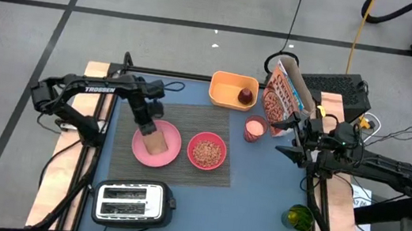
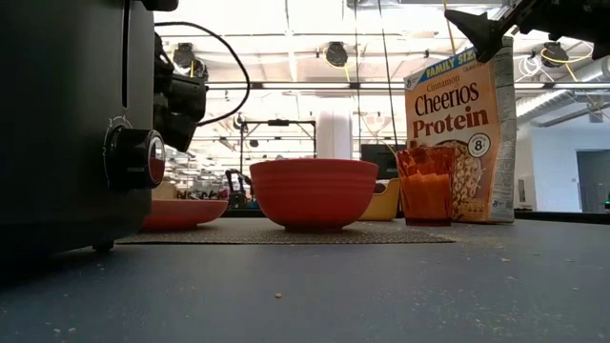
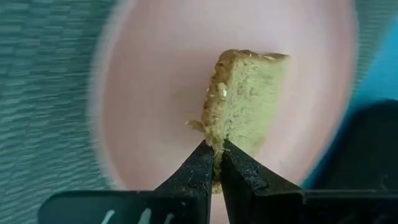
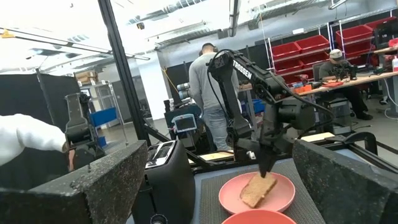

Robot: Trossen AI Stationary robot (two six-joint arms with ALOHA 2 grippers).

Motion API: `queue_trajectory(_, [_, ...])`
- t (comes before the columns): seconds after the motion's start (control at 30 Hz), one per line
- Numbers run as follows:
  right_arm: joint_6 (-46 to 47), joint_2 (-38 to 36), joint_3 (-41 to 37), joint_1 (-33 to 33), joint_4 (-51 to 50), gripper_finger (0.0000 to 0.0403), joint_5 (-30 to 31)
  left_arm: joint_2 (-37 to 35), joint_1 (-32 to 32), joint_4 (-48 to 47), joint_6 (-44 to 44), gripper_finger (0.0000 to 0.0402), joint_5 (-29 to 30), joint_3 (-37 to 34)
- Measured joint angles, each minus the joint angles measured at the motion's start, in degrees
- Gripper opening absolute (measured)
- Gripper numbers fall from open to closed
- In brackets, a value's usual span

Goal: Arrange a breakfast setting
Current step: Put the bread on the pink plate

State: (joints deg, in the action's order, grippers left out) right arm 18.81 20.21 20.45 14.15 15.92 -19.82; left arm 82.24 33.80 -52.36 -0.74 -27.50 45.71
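Left wrist view — toast slice (image 3: 249,99) in left gripper (image 3: 216,155)

— Left arm?
— Reaches in from the table's left edge, elbow folded back, forearm running toward the middle. Wrist bent down, left gripper (image 1: 150,130) pointing at the table. Fingers (image 3: 198,171) pinched nearly together, clamped on the edge of the toast slice (image 3: 249,99), which stands tilted on its lower edge.
— Right arm?
— Stretched in from the right edge, held high and roughly level. Right gripper (image 1: 286,139) hangs above the table's right half, well apart from the left one — jaws spread wide, nothing between them. In its wrist view the two fingers (image 4: 102,186) sit far apart.
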Motion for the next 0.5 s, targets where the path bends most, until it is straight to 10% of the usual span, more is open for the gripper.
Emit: queue_trajectory(0.5, [0.0, 0.0, 0.0, 0.0, 0.0, 0.0393, 0.0, 0.0, -1.1, 0.2, 5.5, 0.0068, 3.6, 0.0])
